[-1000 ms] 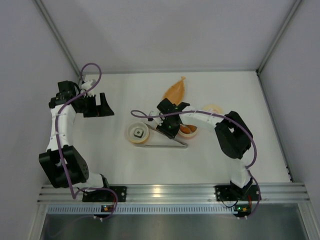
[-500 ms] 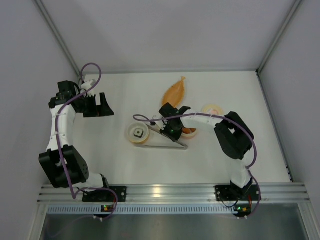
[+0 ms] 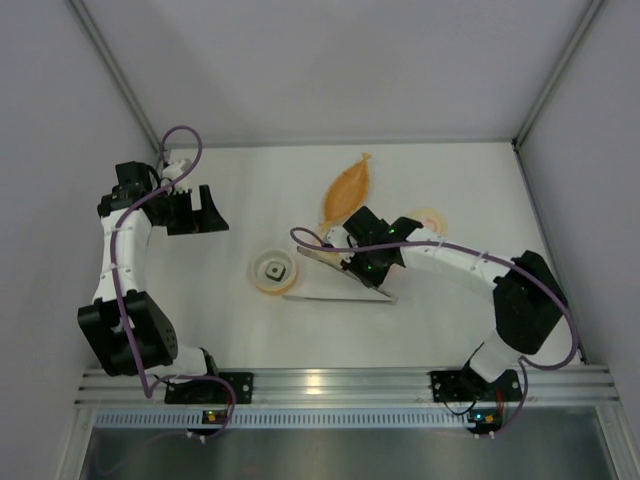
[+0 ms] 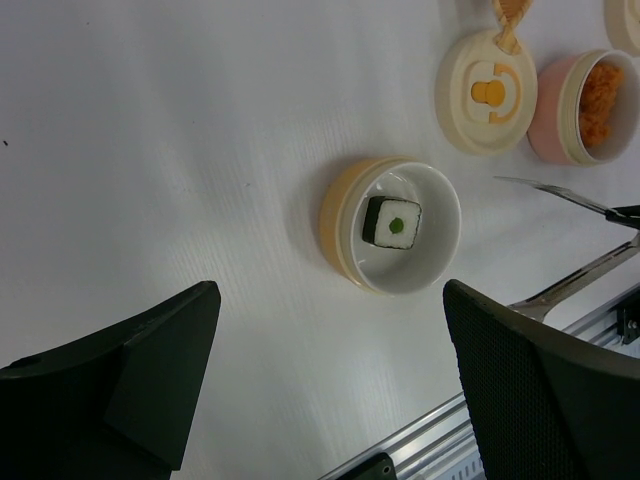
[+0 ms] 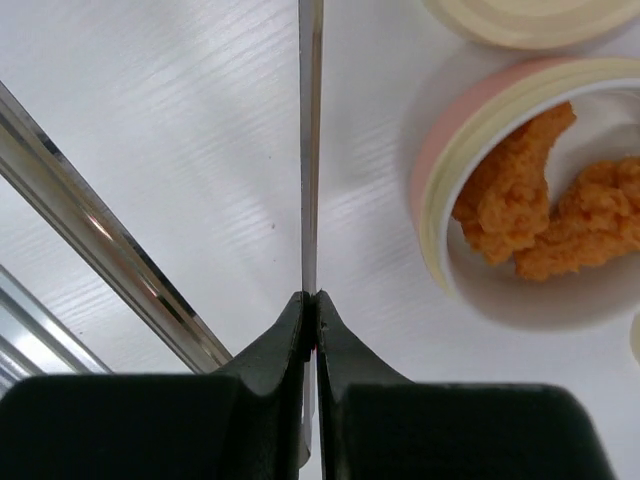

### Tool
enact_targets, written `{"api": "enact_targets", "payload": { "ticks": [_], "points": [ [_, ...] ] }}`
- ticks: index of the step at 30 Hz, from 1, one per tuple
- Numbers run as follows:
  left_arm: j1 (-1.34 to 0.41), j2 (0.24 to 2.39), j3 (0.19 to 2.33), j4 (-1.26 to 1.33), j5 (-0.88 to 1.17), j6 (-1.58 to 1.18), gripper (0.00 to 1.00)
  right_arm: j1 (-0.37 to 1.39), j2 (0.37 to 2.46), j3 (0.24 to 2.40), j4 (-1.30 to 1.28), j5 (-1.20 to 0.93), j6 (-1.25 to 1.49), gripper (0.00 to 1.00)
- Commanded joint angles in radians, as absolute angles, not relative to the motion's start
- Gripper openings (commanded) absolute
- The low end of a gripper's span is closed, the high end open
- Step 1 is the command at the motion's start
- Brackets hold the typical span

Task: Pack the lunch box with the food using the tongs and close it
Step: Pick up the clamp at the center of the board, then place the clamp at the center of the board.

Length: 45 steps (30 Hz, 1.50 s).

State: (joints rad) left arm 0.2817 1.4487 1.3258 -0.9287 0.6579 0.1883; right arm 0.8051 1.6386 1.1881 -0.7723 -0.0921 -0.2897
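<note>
My right gripper (image 5: 311, 298) is shut on one thin arm of the grey metal tongs (image 5: 311, 140), seen edge-on. The other arm (image 5: 95, 255) slants off to the left. From above, the tongs (image 3: 340, 297) are held in a V above the table by that gripper (image 3: 368, 265). Orange food (image 5: 535, 215) fills the pink round lunch box tier (image 5: 432, 170) just right of the jaws. A white rice block with a black wrap and a green dot sits in the yellow tier (image 4: 335, 225). My left gripper (image 4: 330, 300) hangs open and empty near that tier.
A cream lid (image 4: 487, 92) with an orange knob lies by the pink tier. The long orange leaf-shaped tray (image 3: 347, 190) lies behind the right gripper. The aluminium rail (image 3: 340, 385) runs along the near edge. Grey walls enclose the table.
The right gripper has closed onto one tongs arm. It has swung right with the forearm stretching out, and the tongs have shifted right with it. The left arm is still.
</note>
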Motion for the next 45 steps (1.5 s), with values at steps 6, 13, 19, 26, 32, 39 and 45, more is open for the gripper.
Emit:
{"api": "enact_targets", "payload": {
  "ticks": [6, 13, 19, 26, 32, 39, 45],
  "points": [
    [0.288, 1.401, 1.351, -0.928, 0.675, 0.187, 0.98, 0.741, 1.335, 1.195, -0.861, -0.074, -0.239, 0.0],
    [0.288, 1.384, 1.358, -0.904, 0.646, 0.176, 0.98, 0.199, 1.261, 1.193, -0.853, -0.1, -0.276, 0.0],
    [0.288, 1.402, 1.371, -0.878, 0.647, 0.158, 0.98, -0.227, 1.429, 1.227, -0.827, -0.117, -0.319, 0.0],
    [0.288, 1.407, 1.356, -0.828, 0.62, 0.135, 0.98, -0.351, 1.604, 1.212, -0.72, -0.017, -0.301, 0.0],
    [0.288, 1.397, 1.335, -0.796, 0.592, 0.138, 0.98, -0.357, 1.678, 1.198, -0.647, 0.06, -0.252, 0.0],
    [0.287, 1.402, 1.31, -0.784, 0.604, 0.153, 0.98, -0.357, 1.741, 1.181, -0.641, 0.055, -0.233, 0.02],
    [0.281, 1.402, 1.31, -0.793, 0.603, 0.183, 0.98, -0.357, 1.753, 1.186, -0.663, 0.035, -0.235, 0.31]
  ]
}}
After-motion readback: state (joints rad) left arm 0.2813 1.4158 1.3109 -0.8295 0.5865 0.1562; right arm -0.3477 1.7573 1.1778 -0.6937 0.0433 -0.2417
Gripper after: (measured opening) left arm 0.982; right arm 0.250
